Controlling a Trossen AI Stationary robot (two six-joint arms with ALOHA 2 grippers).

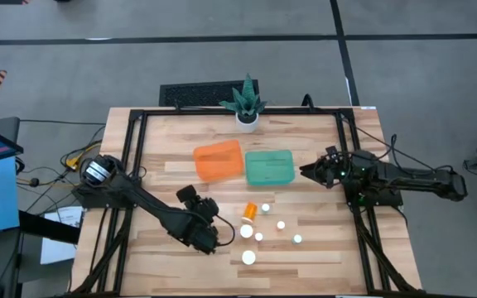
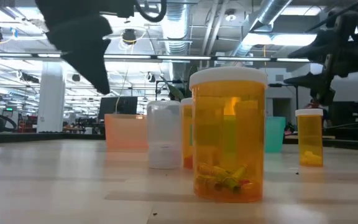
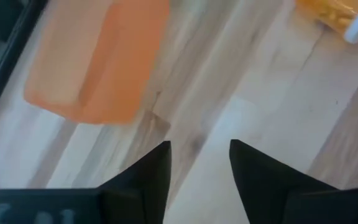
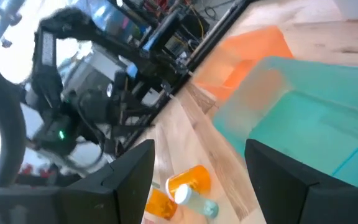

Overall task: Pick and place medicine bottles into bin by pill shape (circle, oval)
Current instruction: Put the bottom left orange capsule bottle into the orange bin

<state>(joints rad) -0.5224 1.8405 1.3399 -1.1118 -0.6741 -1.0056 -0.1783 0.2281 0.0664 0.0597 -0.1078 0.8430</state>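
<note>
Fingers of the left gripper [image 3: 199,163] stand a little apart over bare wood, holding nothing, on the near side of the orange bin [image 1: 219,160] and just left of the bottles. Right gripper [image 1: 307,172] hangs just beside the right end of the green bin [image 1: 269,167], its fingers wide apart and empty. Both bins lie side by side, nearly touching, in front of the potted plant [image 1: 246,106]. Medicine bottles sit on the table [image 1: 321,257] on the near side of the green bin: one orange bottle [image 1: 250,211] lies on its side closest to the bins, and six more [image 1: 259,237] stand upright, white caps up, scattered a little farther from the bins. From table height the nearest upright bottle [image 2: 229,134] shows pills at its bottom.
</note>
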